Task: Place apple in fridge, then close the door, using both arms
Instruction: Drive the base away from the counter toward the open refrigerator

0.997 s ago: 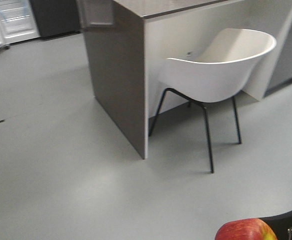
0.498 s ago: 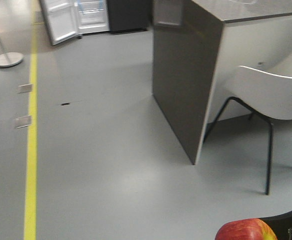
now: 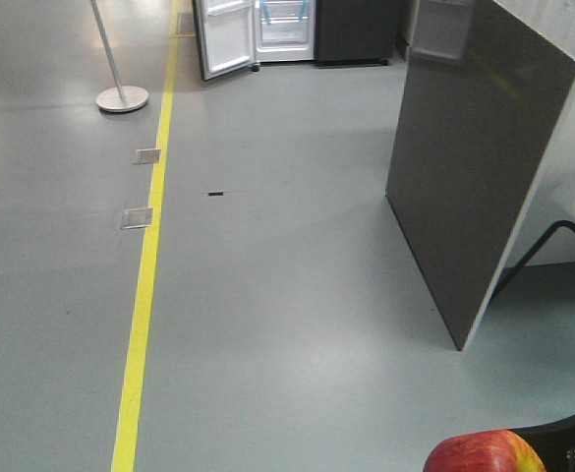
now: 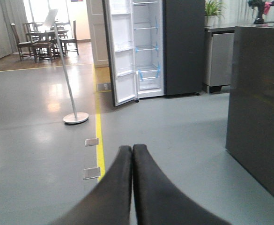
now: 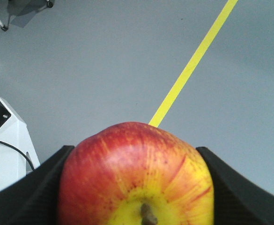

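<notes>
Red skin streaked with yellow covers the apple (image 5: 136, 176). We see its yellow patch and brown stem pointing back toward the right wrist camera. The right gripper (image 5: 136, 197) clamps it on both sides, and the left gripper (image 4: 131, 152) has its jaws together. The fridge (image 4: 183, 47) stands well apart, its door (image 4: 122, 56) open.

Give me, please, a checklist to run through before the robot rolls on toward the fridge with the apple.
1. Apple clamped in the right end effector: ok.
2. Left end effector shut and empty: ok.
3. Door of the fridge open: ok.
4. Shelves with bare room for the apple: ok, as far as visible.
5. Floor ahead free, with the pole stand beyond the yellow line and the counter off to the right: ok.
6. Fridge within arm's reach: not ok, it stands far across the floor.
</notes>
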Tool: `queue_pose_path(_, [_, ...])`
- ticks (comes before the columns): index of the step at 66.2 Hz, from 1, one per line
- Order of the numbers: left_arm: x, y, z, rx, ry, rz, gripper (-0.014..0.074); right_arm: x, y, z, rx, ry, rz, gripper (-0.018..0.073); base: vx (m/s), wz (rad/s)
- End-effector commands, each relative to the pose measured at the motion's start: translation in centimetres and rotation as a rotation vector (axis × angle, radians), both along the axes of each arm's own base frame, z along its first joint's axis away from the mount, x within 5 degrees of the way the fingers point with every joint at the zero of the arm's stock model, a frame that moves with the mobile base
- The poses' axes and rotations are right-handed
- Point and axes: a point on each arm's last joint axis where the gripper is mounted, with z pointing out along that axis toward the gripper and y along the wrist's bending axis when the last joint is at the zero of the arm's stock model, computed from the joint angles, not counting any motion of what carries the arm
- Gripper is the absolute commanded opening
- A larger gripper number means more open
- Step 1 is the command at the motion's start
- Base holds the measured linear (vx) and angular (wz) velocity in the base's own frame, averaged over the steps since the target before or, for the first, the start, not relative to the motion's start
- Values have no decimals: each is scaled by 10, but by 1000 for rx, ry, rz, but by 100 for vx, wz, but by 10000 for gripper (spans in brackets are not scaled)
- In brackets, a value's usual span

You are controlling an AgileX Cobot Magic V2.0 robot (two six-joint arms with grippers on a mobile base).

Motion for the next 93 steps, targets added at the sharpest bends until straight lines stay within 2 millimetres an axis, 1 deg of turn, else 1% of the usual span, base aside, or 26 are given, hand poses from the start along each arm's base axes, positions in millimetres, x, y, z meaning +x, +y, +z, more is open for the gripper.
queue_pose_path(1, [-2,0,13,-15,-107,-8,-6,3,2,12,54,-49,-17,204,6,23])
queue_pose_path(28, [-2,0,13,-15,-107,-8,-6,3,2,12,54,-50,-17,204,9,14])
queue_pose_path(93, [-2,0,13,-15,-107,-8,-6,3,2,12,54,-49,-17,204,17,0])
